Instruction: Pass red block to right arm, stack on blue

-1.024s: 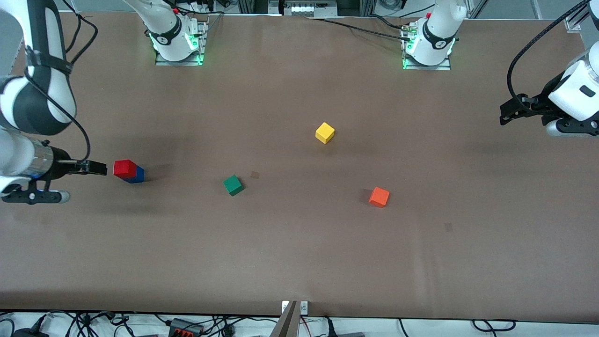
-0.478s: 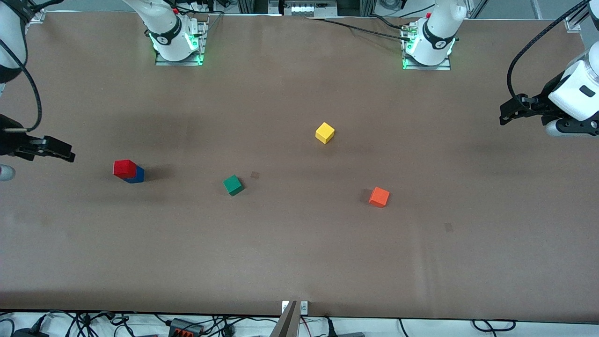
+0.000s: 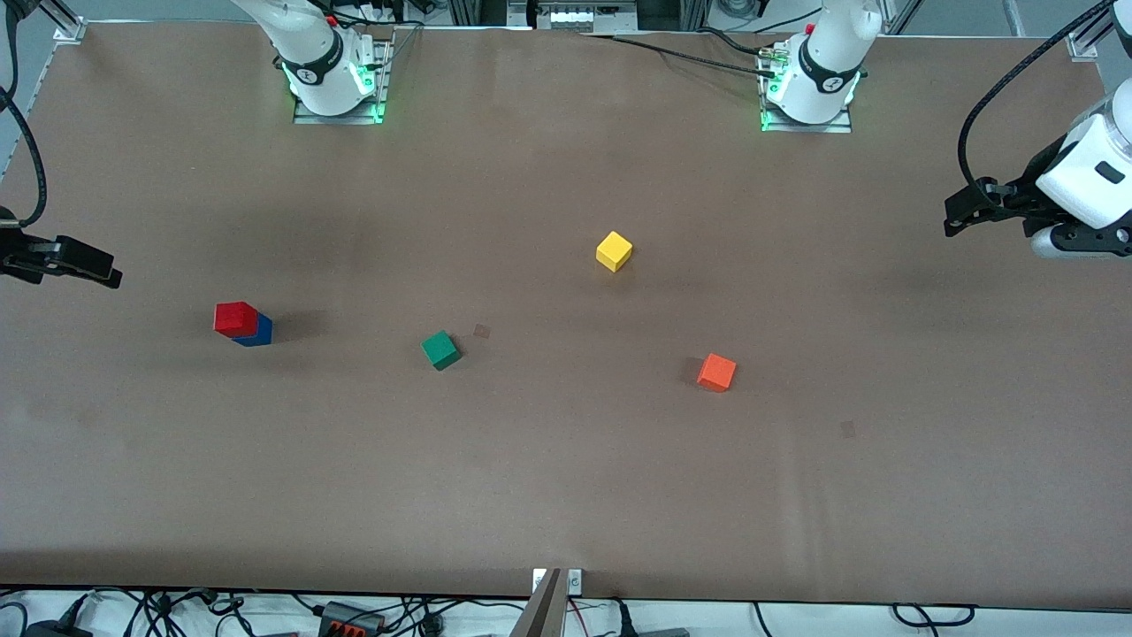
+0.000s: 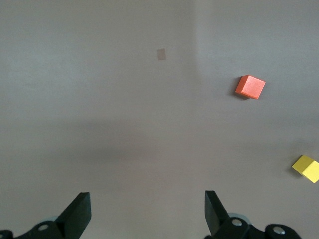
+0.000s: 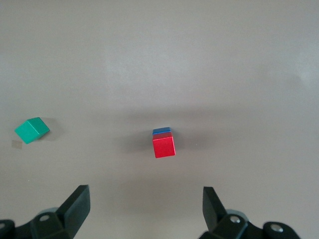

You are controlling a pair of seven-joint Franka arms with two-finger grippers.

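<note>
Two cubes stacked: red block sits on blue, so the task looks done.
Stack stands on the bench at nine o'clock. Right gripper hangs above the bench's right-arm end, left gripper above the left-arm end, both with jaws wide and empty.

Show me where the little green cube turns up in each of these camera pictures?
Front view: green cube on the table, between the red block stacked on the blue cube and the orange cube.
Left wrist view: not in it.
Right wrist view: green cube near the picture's edge.
Shared landmark: the red-on-blue stack.
</note>
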